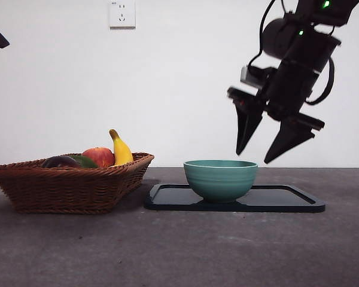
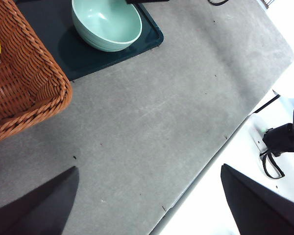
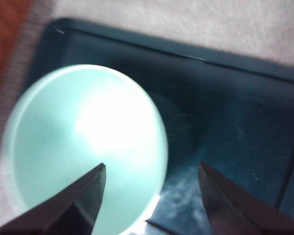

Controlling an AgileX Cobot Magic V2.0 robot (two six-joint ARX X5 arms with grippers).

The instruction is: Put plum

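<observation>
Nearest to us lies a broad bare stretch of the grey table, open room right up to its front edge. Behind it, at the left, we see the wicker basket; the plum rests inside, near its middle, only its dark top showing above the rim, so we cannot tell its long axis or which way it points. Beside it sit a green fruit, the red apple and an upright banana. To the right, well apart from the basket, the green bowl stands on the black tray. Our right gripper hangs above the bowl's right rim, jaws spread, holding nothing. Our left gripper waits with its jaws wide apart over the table edge.
</observation>
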